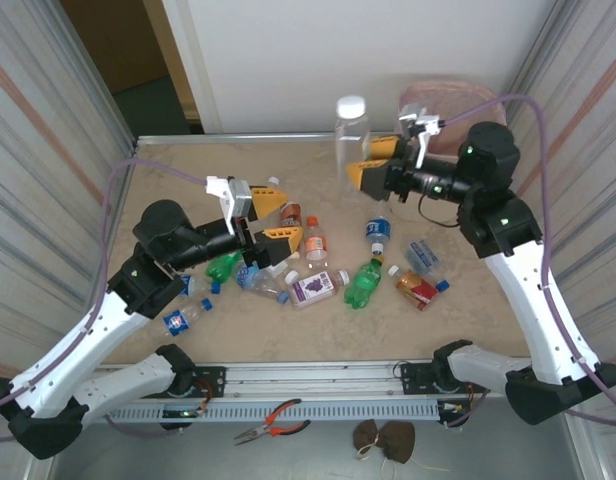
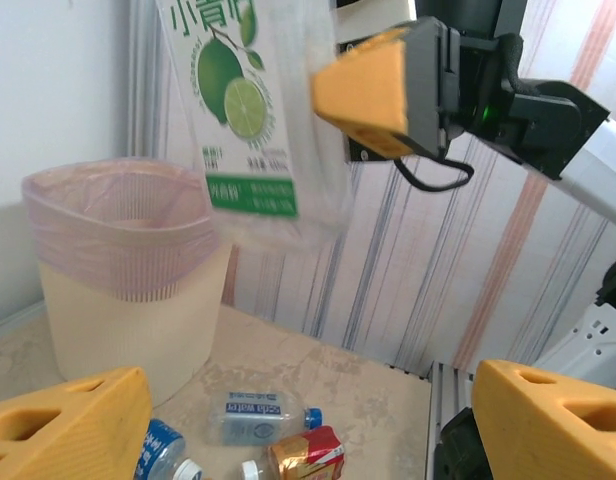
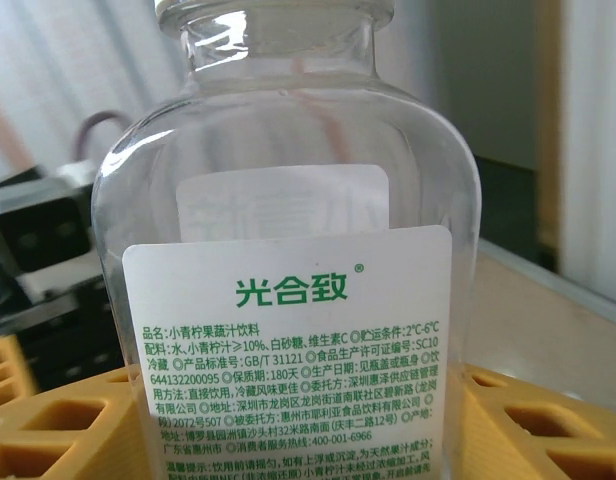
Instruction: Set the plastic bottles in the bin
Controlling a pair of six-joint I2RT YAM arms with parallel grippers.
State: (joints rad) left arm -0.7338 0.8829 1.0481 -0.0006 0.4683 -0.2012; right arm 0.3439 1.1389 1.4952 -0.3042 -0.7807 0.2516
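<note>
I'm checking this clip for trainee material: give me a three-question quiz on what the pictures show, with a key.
1. True or false: the white-capped clear bottle already lies inside the pink-lined bin.
2. Which fruit is pictured on that bottle's label in the left wrist view? A) limes B) grapes C) oranges
3. Fill in: on the left arm, the jaws stand ___ above the loose bottles lying on the table.

Key
1. False: the jaws of the right arm hold it upright in the air.
2. A
3. open
</note>
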